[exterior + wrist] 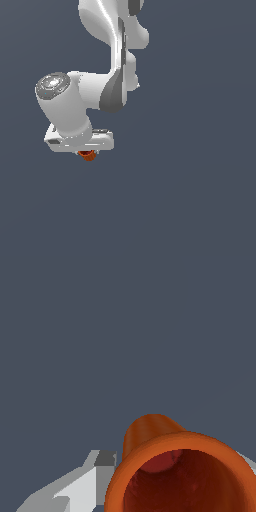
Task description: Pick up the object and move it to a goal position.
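We've got the object in hand, transport phase.

Ext. view: the object, a tiny orange-red piece, sits tucked right under the gripper, w/ nothing shown beneath it, so we judge it lifted. Wrist view: it's hollow, mouth facing the cam, w/ one finger touching it on one side; the other finger is barely seen. Jaws look closed down onto it. Pick looks done; what's left is carry to goal & release. No goal marker visible, so we can't tell how near we are.
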